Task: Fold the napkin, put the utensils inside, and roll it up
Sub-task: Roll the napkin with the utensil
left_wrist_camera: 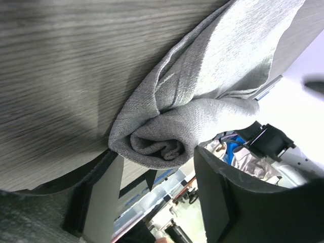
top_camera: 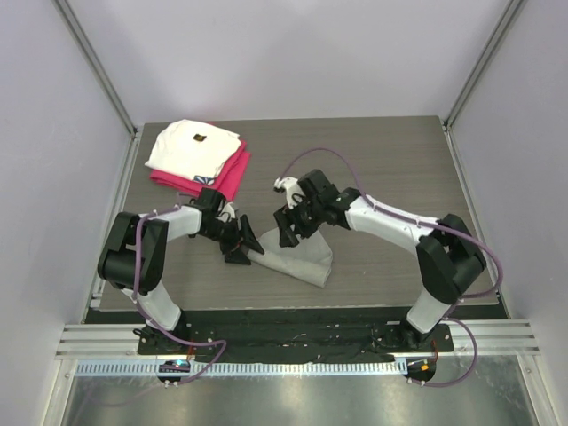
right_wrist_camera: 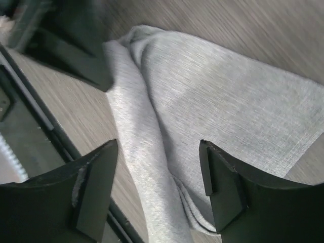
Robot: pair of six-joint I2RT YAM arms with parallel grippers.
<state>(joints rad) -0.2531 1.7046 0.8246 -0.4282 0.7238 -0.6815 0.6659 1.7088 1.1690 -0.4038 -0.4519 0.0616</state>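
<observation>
The light-grey napkin [top_camera: 302, 255] lies partly rolled and bunched on the table between my two arms. In the left wrist view its rolled end [left_wrist_camera: 157, 144] sits right at the tips of my left gripper [left_wrist_camera: 155, 163], whose jaws stand wide apart on either side of it. My left gripper [top_camera: 241, 247] is at the napkin's left end. My right gripper [top_camera: 286, 232] hovers open over the napkin [right_wrist_camera: 212, 96], above a long fold, holding nothing [right_wrist_camera: 158, 152]. No utensil shows; it is hidden or out of view.
A folded white cloth [top_camera: 193, 146] with a small dark mark lies on a magenta-red folded cloth [top_camera: 229, 177] at the back left. The table's near edge and metal rail [top_camera: 293, 342] run close below the napkin. Enclosure walls stand on both sides.
</observation>
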